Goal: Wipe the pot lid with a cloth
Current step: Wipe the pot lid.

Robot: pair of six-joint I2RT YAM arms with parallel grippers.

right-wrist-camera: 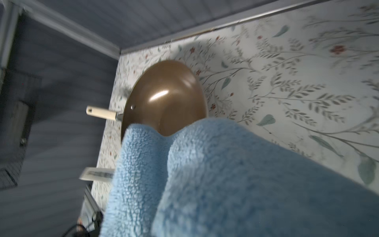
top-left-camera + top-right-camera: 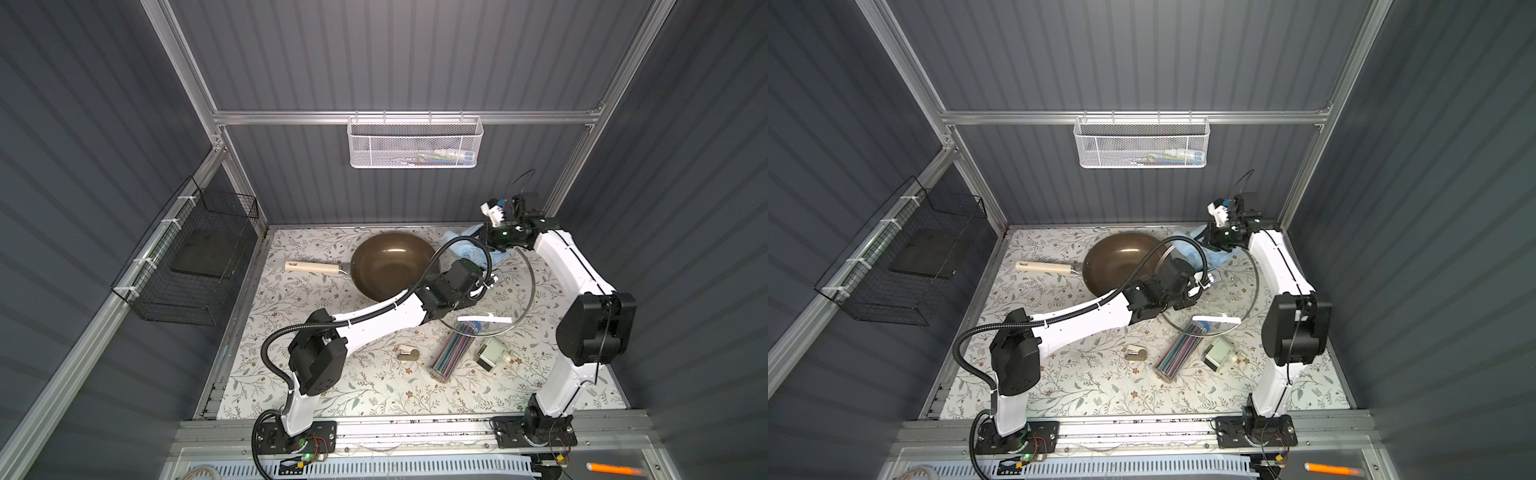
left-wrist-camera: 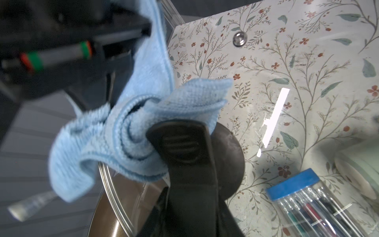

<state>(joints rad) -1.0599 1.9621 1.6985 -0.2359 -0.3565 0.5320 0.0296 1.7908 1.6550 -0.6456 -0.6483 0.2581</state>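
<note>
The dark brown pan sits near the table's far edge, its cream handle toward the left edge. Just right of it, the left gripper is clenched on the black knob at the centre of the pot lid; in both top views the glass disc seems tilted, its near rim low by the tube of pens and its far rim raised toward the far right corner. There the right gripper is shut on the cloth, which hangs bunched against the lid's far side and, in the left wrist view, drapes over the knob. Judging by this, the cloth lies beyond the knob, so the wipe falls to the right arm, drawing across the glass toward the near edge while the left arm steadies the lid.
</note>
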